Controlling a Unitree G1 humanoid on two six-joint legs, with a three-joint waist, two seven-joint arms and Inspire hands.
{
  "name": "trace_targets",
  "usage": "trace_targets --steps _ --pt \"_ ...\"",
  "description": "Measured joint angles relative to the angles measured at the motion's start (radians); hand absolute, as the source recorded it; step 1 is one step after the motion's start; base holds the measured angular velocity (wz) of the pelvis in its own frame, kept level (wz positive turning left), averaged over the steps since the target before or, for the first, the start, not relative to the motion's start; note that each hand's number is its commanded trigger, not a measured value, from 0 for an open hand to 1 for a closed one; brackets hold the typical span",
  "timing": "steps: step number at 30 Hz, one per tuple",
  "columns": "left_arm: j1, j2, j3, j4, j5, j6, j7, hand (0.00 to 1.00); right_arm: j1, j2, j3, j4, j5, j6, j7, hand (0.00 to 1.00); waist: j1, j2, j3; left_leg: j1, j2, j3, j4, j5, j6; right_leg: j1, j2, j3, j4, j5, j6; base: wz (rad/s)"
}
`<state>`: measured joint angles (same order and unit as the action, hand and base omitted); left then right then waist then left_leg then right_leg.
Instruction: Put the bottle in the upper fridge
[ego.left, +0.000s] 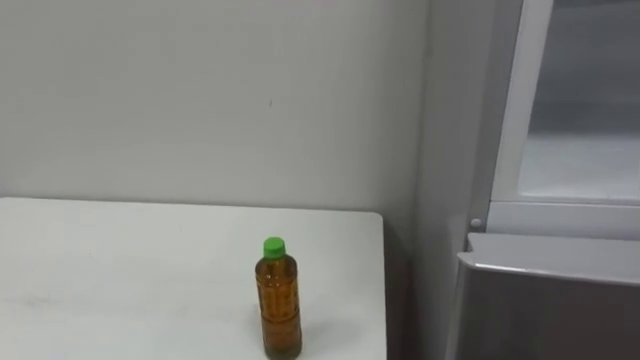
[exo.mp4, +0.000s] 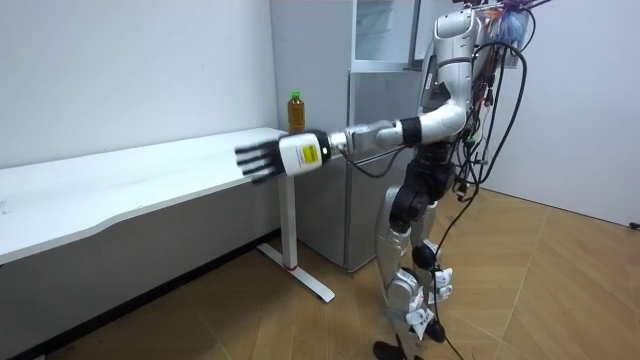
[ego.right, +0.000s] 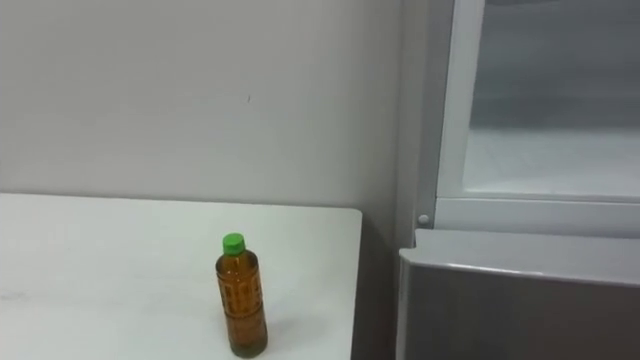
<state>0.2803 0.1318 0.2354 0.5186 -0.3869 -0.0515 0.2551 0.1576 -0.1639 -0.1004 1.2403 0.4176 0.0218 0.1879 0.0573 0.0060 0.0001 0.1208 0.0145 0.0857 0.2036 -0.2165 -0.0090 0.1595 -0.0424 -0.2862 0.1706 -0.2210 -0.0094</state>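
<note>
The bottle (ego.left: 278, 300) stands upright near the front of the white table (ego.left: 120, 270), close to its right end. It has a green cap (ego.left: 273, 246) and is filled nearly to the neck with amber liquid. In the room view the robot stands by the fridge (ego.left: 540, 300). Its left arm is stretched out level past the table's front edge, and the left hand (exo.mp4: 265, 160) has straight, spread fingers, holds nothing and is well apart from the bottle. Beyond is the bare wall (ego.left: 200, 100).
</note>
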Motion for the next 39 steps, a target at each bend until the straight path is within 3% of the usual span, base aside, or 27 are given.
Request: trace_targets --steps 6,15,21,24,29,34,39 --pt "0.003 0.004 -0.034 0.169 0.013 -0.01 -0.048 0.0 -0.005 -0.004 0.002 -0.001 -0.019 -0.013 0.003 0.0 -0.001 -0.007 0.0054 0.011 0.001 0.016 0.0 -0.006 0.004 0.013 -0.001 0.007 -0.003 -0.001 0.002 -0.04" --pt "0.021 0.005 -0.092 0.355 0.065 0.014 -0.13 0.0 -0.008 -0.004 0.045 0.001 -0.03 -0.009 -0.005 0.0 -0.007 -0.005 0.0066 0.007 0.004 0.02 0.001 -0.016 0.004 0.014 0.008 0.009 -0.003 -0.001 0.002 -0.01" --pt "0.018 0.005 -0.101 0.497 0.117 0.057 -0.153 0.0 -0.014 -0.006 0.06 0.001 -0.031 -0.006 -0.012 0.0 -0.024 -0.002 0.0058 0.008 0.003 0.021 -0.002 -0.016 0.004 0.014 0.008 0.013 -0.005 -0.002 0.004 0.0" --pt "0.018 0.005 -0.1 0.512 0.136 0.075 -0.165 0.0 -0.013 -0.004 0.06 0.001 -0.032 -0.005 -0.021 0.0 -0.027 -0.003 0.006 0.008 0.003 0.027 -0.002 -0.016 0.004 0.013 0.003 0.018 -0.005 -0.003 0.004 -0.02" --pt "0.016 0.006 -0.104 0.523 0.283 0.077 -0.185 0.0 -0.014 -0.001 0.06 0.0 -0.039 -0.005 -0.025 0.0 -0.034 -0.006 0.0052 0.009 0.002 0.029 -0.001 -0.016 0.004 0.012 0.004 0.032 -0.004 -0.003 0.004 -0.01" --pt "0.014 0.009 -0.14 0.523 0.384 0.103 -0.208 0.0 -0.02 -0.001 0.071 -0.001 -0.039 -0.006 -0.034 0.0 -0.044 -0.008 0.0013 -0.006 0.003 0.03 0.0 -0.016 0.004 -0.005 0.009 0.04 -0.003 -0.001 0.003 0.0" --pt "0.004 0.008 -0.143 0.523 0.438 0.121 -0.209 0.0 -0.025 0.001 0.08 -0.001 -0.035 -0.007 -0.046 0.0 -0.054 -0.008 0.001 -0.008 0.003 0.03 0.001 -0.016 0.004 -0.005 0.007 0.04 -0.006 -0.002 0.003 0.0"
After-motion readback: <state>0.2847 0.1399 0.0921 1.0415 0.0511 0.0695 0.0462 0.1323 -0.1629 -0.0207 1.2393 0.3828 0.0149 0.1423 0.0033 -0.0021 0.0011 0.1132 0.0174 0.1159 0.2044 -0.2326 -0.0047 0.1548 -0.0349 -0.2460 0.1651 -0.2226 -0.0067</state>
